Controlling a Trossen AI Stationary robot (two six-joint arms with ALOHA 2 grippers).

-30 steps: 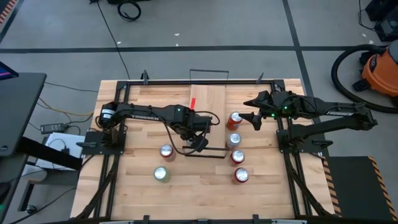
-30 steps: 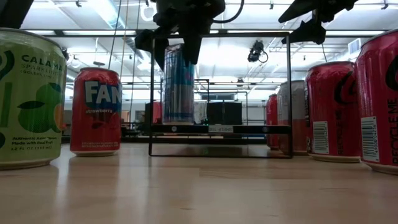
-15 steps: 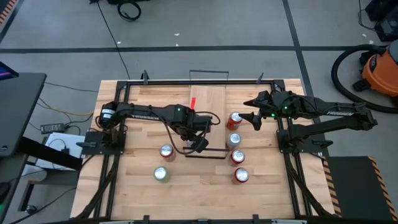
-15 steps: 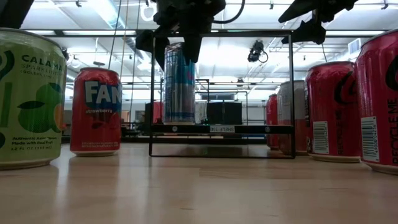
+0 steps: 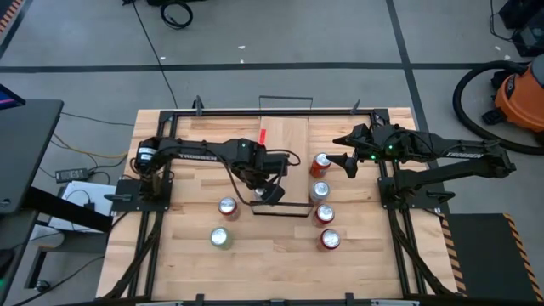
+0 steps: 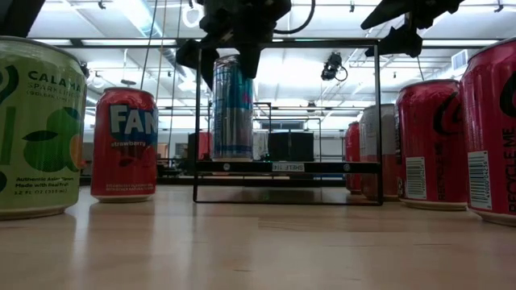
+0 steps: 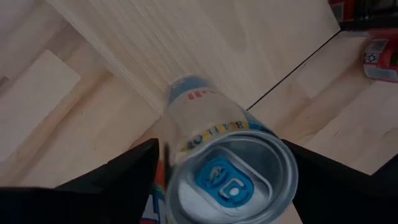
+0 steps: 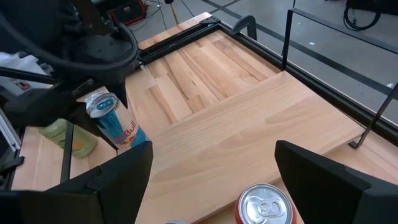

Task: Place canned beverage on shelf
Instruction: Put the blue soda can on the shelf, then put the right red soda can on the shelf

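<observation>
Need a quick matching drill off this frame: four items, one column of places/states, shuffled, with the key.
Things:
1. blue slim can
2. left gripper
3. right gripper
4. green lime can

Places/states:
A. hangs empty beside the red cans
B. stands on the tabletop, off the shelf
C. open around a can
D. upright on the shelf board

Pairs: 1-D, 2-C, 3-A, 4-B
</observation>
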